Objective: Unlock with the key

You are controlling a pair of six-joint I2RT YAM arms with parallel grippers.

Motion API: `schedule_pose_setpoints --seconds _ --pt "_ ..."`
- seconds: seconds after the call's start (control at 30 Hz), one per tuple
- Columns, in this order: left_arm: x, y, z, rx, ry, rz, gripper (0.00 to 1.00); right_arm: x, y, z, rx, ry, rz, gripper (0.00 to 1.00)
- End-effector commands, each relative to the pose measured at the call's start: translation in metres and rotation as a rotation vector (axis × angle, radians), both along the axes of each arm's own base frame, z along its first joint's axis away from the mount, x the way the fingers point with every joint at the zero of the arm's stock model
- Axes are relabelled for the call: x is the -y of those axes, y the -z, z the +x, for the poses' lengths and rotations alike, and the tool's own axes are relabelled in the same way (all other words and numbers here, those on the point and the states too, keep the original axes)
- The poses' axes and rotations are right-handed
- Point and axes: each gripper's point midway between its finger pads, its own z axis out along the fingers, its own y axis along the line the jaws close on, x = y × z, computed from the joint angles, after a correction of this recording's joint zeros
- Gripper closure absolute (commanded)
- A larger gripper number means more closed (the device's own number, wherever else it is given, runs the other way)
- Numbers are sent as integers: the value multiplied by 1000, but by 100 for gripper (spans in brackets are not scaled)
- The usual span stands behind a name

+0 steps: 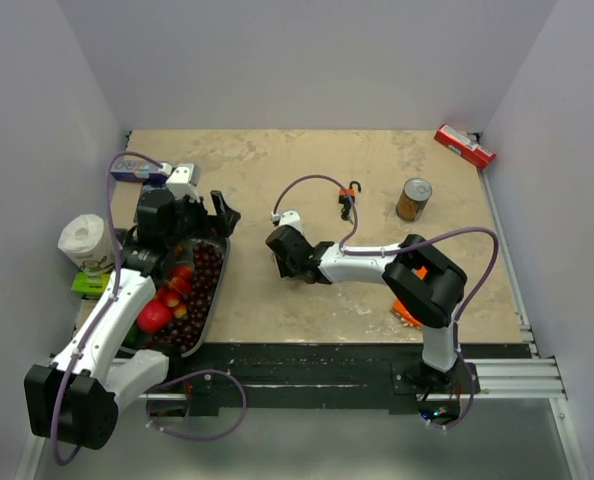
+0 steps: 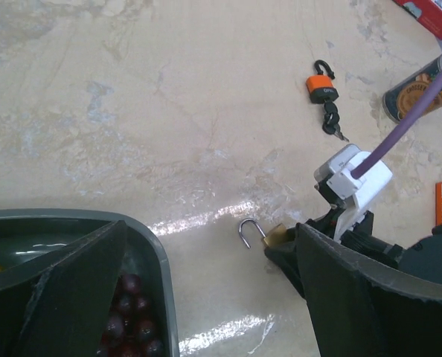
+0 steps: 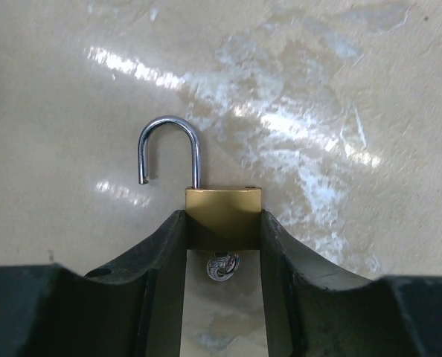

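Note:
My right gripper is shut on the body of a small brass padlock held low over the table. Its steel shackle stands open, and a small silver key head sits in its underside. The padlock also shows in the left wrist view. The black-headed key lies at the back beside an orange padlock, also seen from the top. My left gripper is open and empty over the tray's right rim, left of the brass padlock.
A dark tray with grapes and other fruit lies at the left. A can and a red box stand at the back right. A paper roll and a blue box are at the left edge.

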Motion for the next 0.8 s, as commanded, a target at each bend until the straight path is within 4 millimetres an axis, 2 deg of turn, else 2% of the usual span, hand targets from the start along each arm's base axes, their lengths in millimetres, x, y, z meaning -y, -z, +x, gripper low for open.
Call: schedule_pose_setpoints --seconds 0.0,0.07,0.1,0.17,0.2,0.27,0.3,0.33,0.37,0.4,0.43,0.47,0.5,0.77 --pt "-11 -7 2 34 -58 5 1 27 13 27 -30 70 -62 76" --pt "-11 -6 2 31 -55 4 1 32 13 41 -38 89 -48 78" --pt "-10 -5 2 26 -51 4 1 39 7 56 -27 112 -34 78" --pt "-9 -5 2 24 -46 0 1 47 6 72 -20 135 -36 78" --pt "-9 -4 2 24 -46 0 1 53 -1 89 -4 157 -29 78" --pt "-8 -4 3 22 -41 -1 1 59 2 104 -9 172 -36 79" --pt "-8 -4 2 21 -40 -3 1 65 -4 120 4 191 -34 79" --pt "-8 -3 2 17 -39 -3 1 68 -4 129 6 203 -36 79" --pt "-7 -3 3 18 -38 -3 1 72 6 135 -9 213 -52 79" --pt "-7 -3 2 15 -38 -3 1 75 -2 151 11 224 -41 79" --pt "-8 -3 3 16 -38 -1 1 76 -1 157 12 227 -42 79" --pt "-8 -3 3 17 -40 -1 1 79 11 162 -4 229 -61 78" --pt "-8 -3 3 18 -41 1 1 81 4 173 7 236 -59 78" --pt "-7 -1 4 10 -34 0 1 93 21 205 -7 267 -97 76"
